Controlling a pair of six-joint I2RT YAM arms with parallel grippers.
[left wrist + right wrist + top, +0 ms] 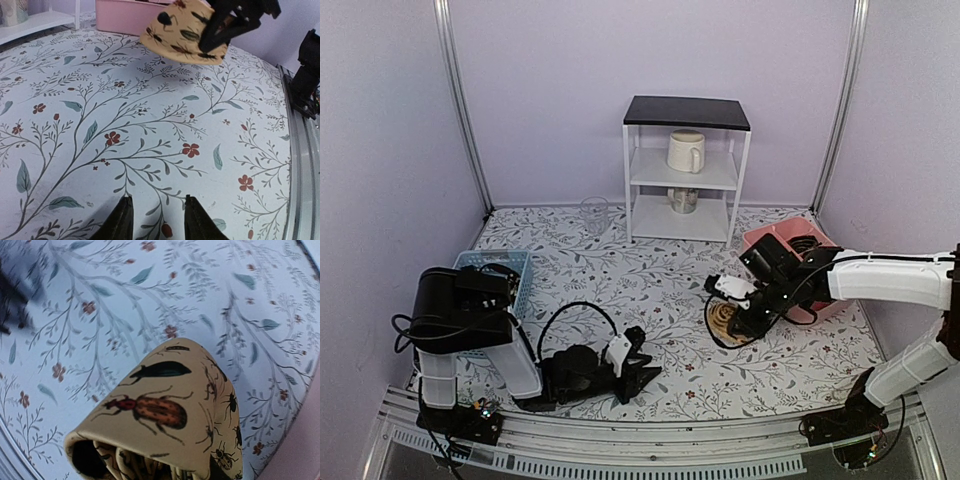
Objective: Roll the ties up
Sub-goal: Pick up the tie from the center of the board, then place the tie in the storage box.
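While the left pincer (157,222) rests low on the floral bench (650,280), tips apart with nothing between them, the right pincer (227,27) is clamped on the rolled tan tie (172,37), which is printed with beetles. The roll is just beside the pink tray (765,240), on its left side. Cannot tell whether it touches the bench or hangs above it. Blue basket (520,257) at far left.

Lilac walls (540,90), floral-print tabletop (660,275), white shelf unit (655,170)
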